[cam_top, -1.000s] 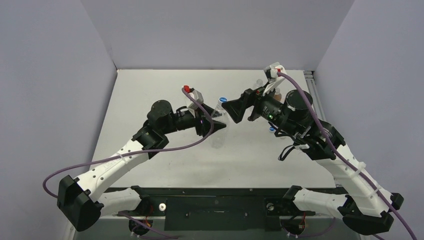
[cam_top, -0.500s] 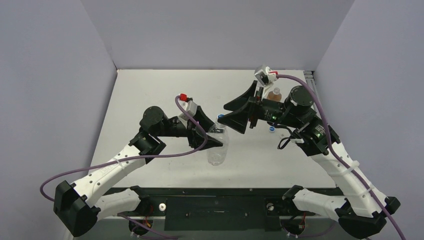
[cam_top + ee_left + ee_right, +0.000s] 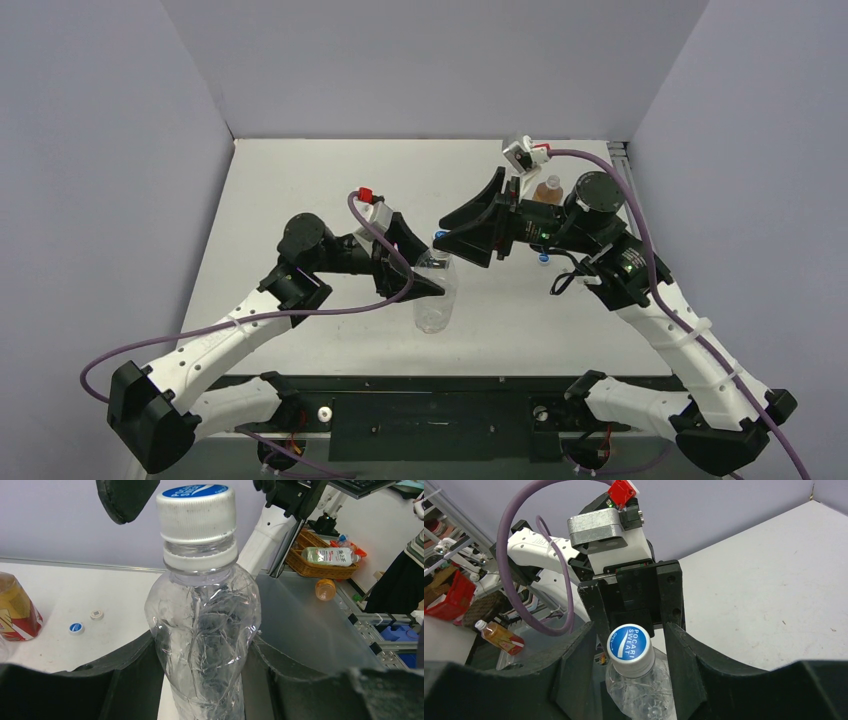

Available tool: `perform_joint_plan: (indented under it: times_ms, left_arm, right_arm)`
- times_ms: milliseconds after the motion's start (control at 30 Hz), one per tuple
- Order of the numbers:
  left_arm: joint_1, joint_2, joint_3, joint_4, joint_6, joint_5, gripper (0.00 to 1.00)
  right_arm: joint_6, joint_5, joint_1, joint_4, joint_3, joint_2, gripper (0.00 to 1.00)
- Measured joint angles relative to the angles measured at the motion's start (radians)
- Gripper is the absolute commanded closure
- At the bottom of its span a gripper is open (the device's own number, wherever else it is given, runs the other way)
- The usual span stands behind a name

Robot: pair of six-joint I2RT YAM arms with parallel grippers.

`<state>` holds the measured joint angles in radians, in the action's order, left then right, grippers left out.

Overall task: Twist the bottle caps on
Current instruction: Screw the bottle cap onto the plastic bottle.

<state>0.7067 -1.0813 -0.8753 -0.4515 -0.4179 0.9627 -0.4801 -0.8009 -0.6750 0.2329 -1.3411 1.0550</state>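
Since a second ago the left arm has drawn back toward the near edge of the counter [image 3: 300, 180], bringing the clear bottle [image 3: 202, 630] with it. The right arm has followed, and its jaws have narrowed a good deal. The left pincer [image 3: 430, 268] is clamped on the bottle's crinkled body, one finger pressed into each side below the shoulder. The bottle sits over the middle of the counter. Its base is clear of the surface.

A blue-and-white cap [image 3: 630, 649] sits on the bottle's neck. The right pincer [image 3: 631, 637] is lined up on it, one finger on either side, with a thin gap showing at each side, so it is not gripping anything.

An amber bottle [image 3: 547, 190] stands toward the far right of the counter, behind the right arm. A small white cap [image 3: 96, 614] lies loose near it.
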Motion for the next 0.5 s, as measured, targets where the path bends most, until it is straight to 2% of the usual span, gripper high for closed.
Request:
perform_joint_plan:
  times_ms: [200, 433, 500]
  left_arm:
    - [0.0, -0.008, 0.0, -0.01, -0.01, 0.004, 1.0]
    - [0.0, -0.021, 0.0, -0.017, -0.027, 0.007, 1.0]
    - [0.0, -0.025, 0.0, -0.016, -0.031, 0.01, 1.0]
  right_arm:
    - [0.01, 0.0, -0.001, 0.006, 0.0, 0.003, 0.65]
    - [0.037, 0.017, -0.011, 0.021, 0.0, 0.003, 0.71]
    - [0.05, 0.031, -0.014, 0.029, 0.0, 0.003, 0.79]
